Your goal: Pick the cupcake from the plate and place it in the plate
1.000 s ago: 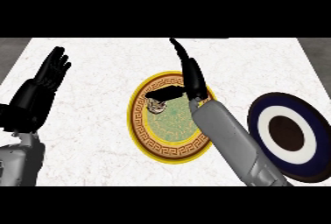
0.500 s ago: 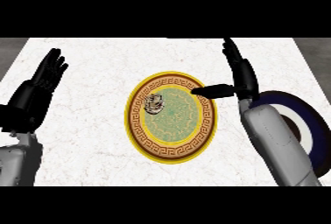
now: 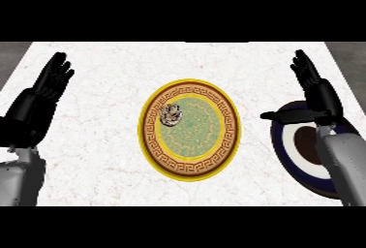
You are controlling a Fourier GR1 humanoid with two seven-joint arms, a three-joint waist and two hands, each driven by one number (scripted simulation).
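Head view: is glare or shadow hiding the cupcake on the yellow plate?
Head view: no glare or cast shadow on the yellow plate; the cupcake shows whole at its upper left. The right forearm covers part of the blue plate.

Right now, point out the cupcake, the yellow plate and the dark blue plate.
cupcake point(image 3: 172, 115), head view, its top.
yellow plate point(image 3: 191, 175), head view, near rim.
dark blue plate point(image 3: 279, 145), head view, left rim.
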